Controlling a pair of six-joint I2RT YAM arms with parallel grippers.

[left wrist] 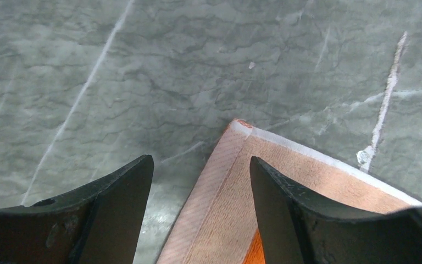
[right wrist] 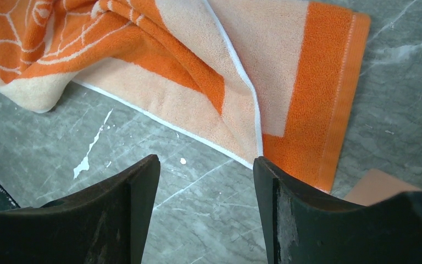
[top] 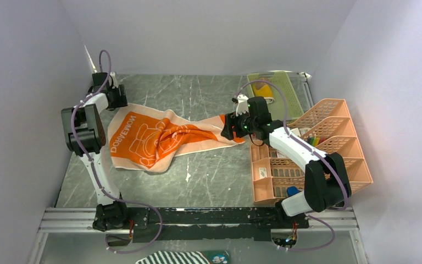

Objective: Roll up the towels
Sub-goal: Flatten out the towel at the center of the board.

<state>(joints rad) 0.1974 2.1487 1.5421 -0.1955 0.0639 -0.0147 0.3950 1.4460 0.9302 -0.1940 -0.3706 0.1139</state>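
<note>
Right of the rumpled orange towel (top: pixel 143 137) stands a peach basket (top: pixel 264 190).

Worktop (top: pixel 209 170) is dark grey marble-look w/ pale veins + a few white specks. Plain white walls (top: pixel 209 33) box it in on 3 sides (left, back, right), w/ a faint lilac tint. Silver metal rail (top: pixel 198 217) runs along the near edge. Lighting's pretty even, shadows soft tbh.
</note>
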